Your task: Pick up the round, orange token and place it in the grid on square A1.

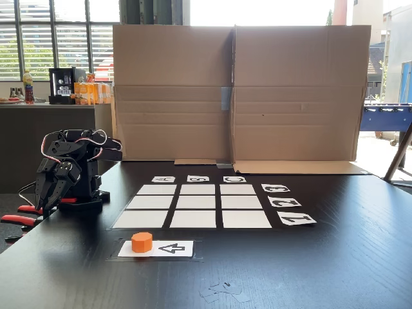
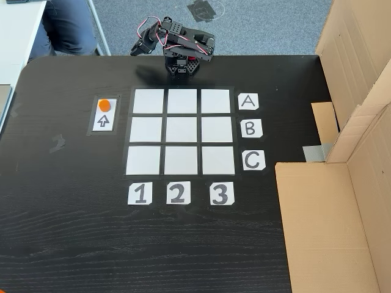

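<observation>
The orange token [image 1: 141, 242] [image 2: 105, 105] stands on the end of a white arrow card [image 1: 172, 248] [image 2: 103, 120], beside the grid [image 1: 193, 206] [image 2: 181, 131]. Square A1 [image 1: 140, 219] [image 2: 148, 101] is the corner cell nearest the token and is bare. The black arm sits folded at the table's edge, at the left in a fixed view and at the top in the other. My gripper [image 1: 49, 197] [image 2: 138, 50] hangs down by the arm's base, well away from the token. Its fingers look shut with nothing between them.
Cardboard walls [image 1: 235, 93] [image 2: 357, 140] stand along the side of the table beyond the letter cards. Red-handled clamps [image 1: 19, 215] hold the arm's base. A seated person's legs [image 2: 67, 24] are beside the table. Clear tape scraps [image 1: 222, 291] lie on the black tabletop.
</observation>
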`<control>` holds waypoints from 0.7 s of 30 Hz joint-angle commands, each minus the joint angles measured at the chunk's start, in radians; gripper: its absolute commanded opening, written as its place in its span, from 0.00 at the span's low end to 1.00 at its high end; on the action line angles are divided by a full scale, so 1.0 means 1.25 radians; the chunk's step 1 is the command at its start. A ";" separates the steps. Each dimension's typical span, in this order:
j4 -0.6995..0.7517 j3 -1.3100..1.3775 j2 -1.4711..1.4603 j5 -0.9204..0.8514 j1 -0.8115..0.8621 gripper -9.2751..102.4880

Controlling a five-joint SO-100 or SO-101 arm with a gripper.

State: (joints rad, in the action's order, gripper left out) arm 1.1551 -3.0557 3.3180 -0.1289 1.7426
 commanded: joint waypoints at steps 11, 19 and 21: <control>-0.004 0.120 -0.168 -0.020 0.032 0.19; -0.010 0.242 -0.350 -0.025 0.016 0.19; -0.009 0.304 -0.428 -0.025 0.004 0.19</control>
State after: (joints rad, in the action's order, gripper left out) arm 1.1551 -2.7719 2.8563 -0.1534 1.7441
